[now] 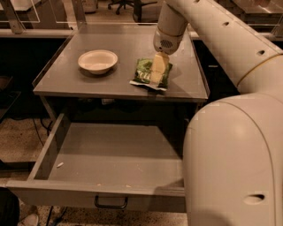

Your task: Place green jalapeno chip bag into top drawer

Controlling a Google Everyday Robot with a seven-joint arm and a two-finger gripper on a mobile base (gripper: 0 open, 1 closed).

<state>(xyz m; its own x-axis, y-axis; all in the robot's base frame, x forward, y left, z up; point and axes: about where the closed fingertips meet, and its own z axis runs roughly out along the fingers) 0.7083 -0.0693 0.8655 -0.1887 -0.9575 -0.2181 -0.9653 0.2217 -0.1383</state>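
Green chip bag (142,74) lies on the table (124,46), my gripper (158,71) down on it; whether it grips, I cannot tell. Next I must lift it toward the open drawer (110,154).

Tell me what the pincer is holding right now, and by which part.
Cannot be told. The pincer is down over the middle of the green jalapeno chip bag, which lies on the tabletop.

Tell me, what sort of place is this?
Probably an office or lab: a grey metal table with an open top drawer, swivel chairs behind. The gripper is down on the green jalapeno chip bag.
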